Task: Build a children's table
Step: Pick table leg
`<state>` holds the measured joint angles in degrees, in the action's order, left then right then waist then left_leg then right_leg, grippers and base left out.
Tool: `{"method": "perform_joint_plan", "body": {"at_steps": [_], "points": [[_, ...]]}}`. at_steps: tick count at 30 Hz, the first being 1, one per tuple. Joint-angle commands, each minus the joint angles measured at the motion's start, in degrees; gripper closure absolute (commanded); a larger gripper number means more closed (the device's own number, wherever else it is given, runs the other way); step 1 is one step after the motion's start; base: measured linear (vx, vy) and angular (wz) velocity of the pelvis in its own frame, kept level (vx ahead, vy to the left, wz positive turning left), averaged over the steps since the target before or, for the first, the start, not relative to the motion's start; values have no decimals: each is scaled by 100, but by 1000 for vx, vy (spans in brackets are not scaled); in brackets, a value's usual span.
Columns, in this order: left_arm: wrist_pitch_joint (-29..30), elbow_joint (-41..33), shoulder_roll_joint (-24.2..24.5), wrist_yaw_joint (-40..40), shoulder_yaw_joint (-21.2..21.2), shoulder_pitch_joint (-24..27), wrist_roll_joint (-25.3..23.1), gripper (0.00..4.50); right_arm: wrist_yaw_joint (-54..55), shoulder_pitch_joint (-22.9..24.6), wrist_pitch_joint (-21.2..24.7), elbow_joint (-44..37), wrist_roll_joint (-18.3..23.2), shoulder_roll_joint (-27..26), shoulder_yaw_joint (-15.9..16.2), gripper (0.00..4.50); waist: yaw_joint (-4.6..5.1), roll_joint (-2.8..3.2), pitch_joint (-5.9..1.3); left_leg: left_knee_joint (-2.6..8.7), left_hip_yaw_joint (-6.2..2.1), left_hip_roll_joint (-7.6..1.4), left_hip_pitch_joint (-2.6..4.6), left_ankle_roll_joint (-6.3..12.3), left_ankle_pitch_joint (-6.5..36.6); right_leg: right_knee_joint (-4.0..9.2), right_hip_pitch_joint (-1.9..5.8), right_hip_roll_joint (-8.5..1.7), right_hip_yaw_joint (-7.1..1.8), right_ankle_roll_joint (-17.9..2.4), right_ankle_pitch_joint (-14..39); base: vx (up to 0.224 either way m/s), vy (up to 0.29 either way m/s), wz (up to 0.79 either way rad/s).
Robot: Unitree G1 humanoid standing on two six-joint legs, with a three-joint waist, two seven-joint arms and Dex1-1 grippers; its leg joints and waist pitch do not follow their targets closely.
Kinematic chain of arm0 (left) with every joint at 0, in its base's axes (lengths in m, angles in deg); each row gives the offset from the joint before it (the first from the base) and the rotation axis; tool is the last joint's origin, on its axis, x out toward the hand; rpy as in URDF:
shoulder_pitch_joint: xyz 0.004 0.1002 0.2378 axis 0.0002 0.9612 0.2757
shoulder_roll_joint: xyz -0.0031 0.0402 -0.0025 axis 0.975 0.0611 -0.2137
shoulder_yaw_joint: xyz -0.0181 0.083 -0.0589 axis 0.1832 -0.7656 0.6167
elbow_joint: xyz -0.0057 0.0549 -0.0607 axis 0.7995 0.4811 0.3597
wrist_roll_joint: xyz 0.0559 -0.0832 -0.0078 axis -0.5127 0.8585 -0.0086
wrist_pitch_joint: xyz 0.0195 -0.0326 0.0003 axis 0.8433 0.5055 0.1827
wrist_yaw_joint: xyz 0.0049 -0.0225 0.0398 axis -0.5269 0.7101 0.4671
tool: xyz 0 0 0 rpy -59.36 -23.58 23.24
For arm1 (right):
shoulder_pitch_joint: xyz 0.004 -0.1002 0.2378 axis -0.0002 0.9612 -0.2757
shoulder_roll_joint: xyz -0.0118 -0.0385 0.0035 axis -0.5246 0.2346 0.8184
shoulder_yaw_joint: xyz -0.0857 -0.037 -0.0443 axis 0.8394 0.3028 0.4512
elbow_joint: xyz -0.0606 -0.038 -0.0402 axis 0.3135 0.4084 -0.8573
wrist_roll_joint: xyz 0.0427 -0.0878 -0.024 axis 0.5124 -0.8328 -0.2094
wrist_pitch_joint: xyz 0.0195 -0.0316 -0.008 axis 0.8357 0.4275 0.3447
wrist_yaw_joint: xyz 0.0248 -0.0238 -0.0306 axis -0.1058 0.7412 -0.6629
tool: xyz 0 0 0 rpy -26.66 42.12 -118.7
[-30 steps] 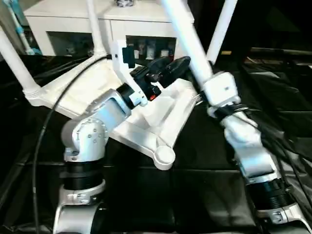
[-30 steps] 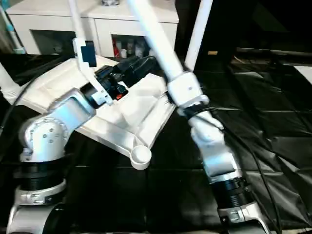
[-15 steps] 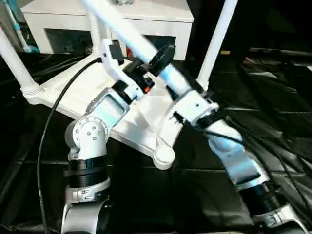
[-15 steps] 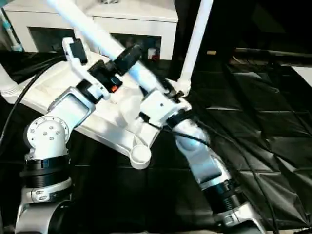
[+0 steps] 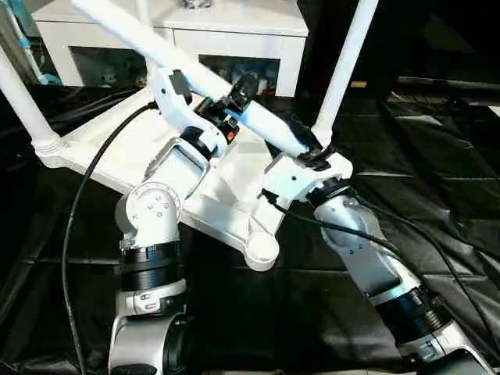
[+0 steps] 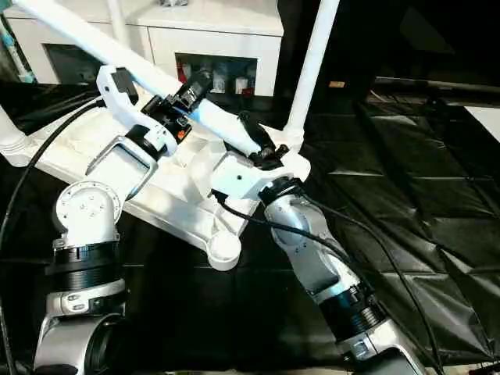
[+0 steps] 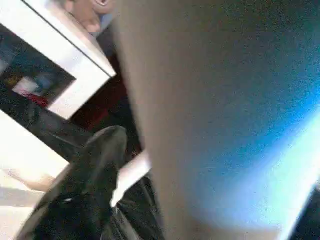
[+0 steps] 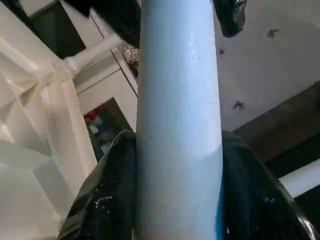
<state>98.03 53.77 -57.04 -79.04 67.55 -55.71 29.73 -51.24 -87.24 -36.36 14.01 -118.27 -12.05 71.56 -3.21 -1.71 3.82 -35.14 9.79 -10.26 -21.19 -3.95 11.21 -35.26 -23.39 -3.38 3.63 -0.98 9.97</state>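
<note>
The children's table top [image 5: 109,152] lies upside down on black sheeting, white and ribbed. Three legs stand in its corner sockets: one at the left [image 5: 23,94], one at the back [image 5: 143,16] and one at the right [image 5: 348,70]. The near corner socket [image 5: 262,248] is empty. A fourth white leg [image 5: 156,47] slants low across the top, rising to the far left. My right gripper [image 5: 302,147] is shut on its lower end, a black finger [image 8: 102,192] on each side. My left gripper [image 5: 240,92] straddles the same leg higher up, open, with one finger [image 7: 90,190] standing slightly off the tube.
A white cabinet with glass doors [image 5: 234,35] stands close behind the table top. Crinkled black sheeting [image 5: 437,172] covers the floor all around. A black cable [image 5: 78,203] loops beside my left arm, and more cables trail along my right forearm [image 5: 367,258].
My right arm has swung the loose leg down and to the left, from steep to a low slant over the top. The leg now lies between my left gripper's fingers.
</note>
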Motion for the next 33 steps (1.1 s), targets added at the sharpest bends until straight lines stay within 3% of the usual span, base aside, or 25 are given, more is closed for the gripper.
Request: {"method": "perform_joint_plan", "body": {"at_steps": [1,22,25,28,29,32,33], "points": [[-170,164,-23,334,198,-97,-85,96,191,-110,5,-97,-139,-20,10,270,3,-11,-449,351,-57,-179,40,311,654,320,376,-359,-285,-961,493,0,0,0],[-343,210,-59,642,268,-178,365,263,364,-204,25,100,-427,-161,42,270,-6,-14,-455,341,-52,-178,51,311,629,297,368,-352,-284,-1001,391,0,0,0],[-364,218,-49,655,246,-179,383,274,328,-192,-25,103,-345,-176,0,201,-2,2,-453,342,-51,-179,53,312,644,299,366,-351,-285,-1006,392,0,0,0],[-383,223,-28,648,210,-175,387,277,278,-168,-43,97,-223,-197,-62,195,-1,14,-456,343,-55,-179,53,296,660,295,371,-353,-284,-997,378,0,0,0],[-399,225,8,632,160,-167,383,280,261,-161,-59,88,-179,-197,-90,166,1,7,-457,344,-55,-182,55,293,661,297,369,-352,-284,-991,373,0,0,0],[-409,201,161,452,-79,-130,170,282,201,-148,-133,58,4,-214,-170,155,2,9,-457,345,-52,-182,62,283,689,297,364,-350,-286,-986,382,0,0,0],[-409,201,161,452,-79,-130,170,283,201,-148,-133,58,4,-214,-170,134,0,19,-459,347,-58,-188,62,285,696,295,363,-354,-285,-973,401,0,0,0]]}}
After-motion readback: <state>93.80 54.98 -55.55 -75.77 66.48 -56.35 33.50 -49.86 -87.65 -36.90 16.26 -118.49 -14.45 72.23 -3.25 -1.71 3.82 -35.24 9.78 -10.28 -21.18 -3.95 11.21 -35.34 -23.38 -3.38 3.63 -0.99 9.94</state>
